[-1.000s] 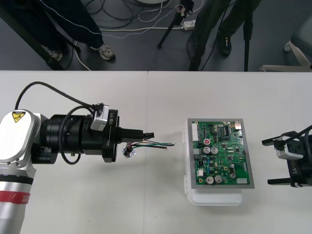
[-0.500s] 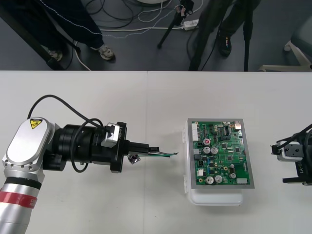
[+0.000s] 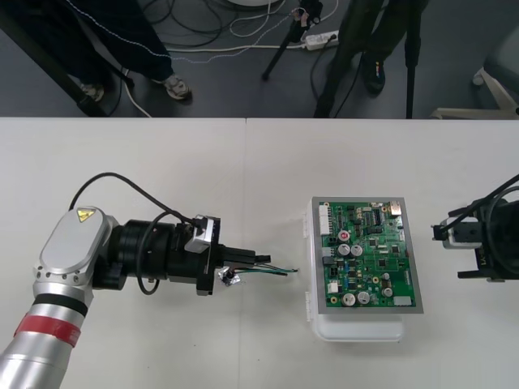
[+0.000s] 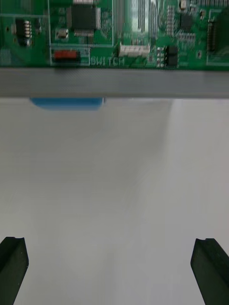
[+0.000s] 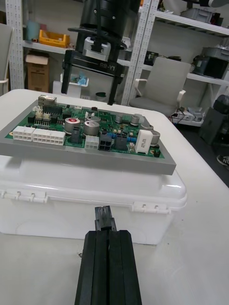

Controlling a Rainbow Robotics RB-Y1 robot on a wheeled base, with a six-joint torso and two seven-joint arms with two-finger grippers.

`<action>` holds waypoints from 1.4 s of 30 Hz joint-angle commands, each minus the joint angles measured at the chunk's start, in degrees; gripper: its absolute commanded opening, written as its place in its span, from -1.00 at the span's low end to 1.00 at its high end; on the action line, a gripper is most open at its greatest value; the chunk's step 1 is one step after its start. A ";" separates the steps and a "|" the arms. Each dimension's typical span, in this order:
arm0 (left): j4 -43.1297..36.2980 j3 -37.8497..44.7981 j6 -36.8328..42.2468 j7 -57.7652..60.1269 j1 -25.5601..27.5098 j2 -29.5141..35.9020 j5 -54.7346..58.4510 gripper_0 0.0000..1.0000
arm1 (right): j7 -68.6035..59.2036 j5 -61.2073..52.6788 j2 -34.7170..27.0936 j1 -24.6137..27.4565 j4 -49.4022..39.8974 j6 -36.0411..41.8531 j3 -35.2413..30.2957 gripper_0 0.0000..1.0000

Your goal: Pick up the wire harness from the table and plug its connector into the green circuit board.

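The wire harness is held clenched in the left gripper over the bench's middle, just short of the circuit board's left edge, with its black plug jutting past the fingertips and its foil-wrapped end hanging behind. It is judged light and limp, best gripped close behind the stiff plug. The right gripper is spread wide by the bench's right edge. Open space is offered around the white base by the pale, smooth bench.

The circuit board is printed "SWITCH", and the right gripper bears "RB-Y1".
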 commanded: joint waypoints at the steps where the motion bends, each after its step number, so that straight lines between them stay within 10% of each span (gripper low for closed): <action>1: 1.95 -2.49 -1.51 -5.58 -3.72 -2.65 -0.40 -1.00 | -2.80 1.66 2.61 -3.54 0.62 -0.31 2.83 1.00; 42: 2.04 -10.57 5.79 -1.80 -9.35 -5.81 -2.07 -1.00 | -13.97 15.99 10.87 -6.62 -4.30 -12.35 9.51 1.00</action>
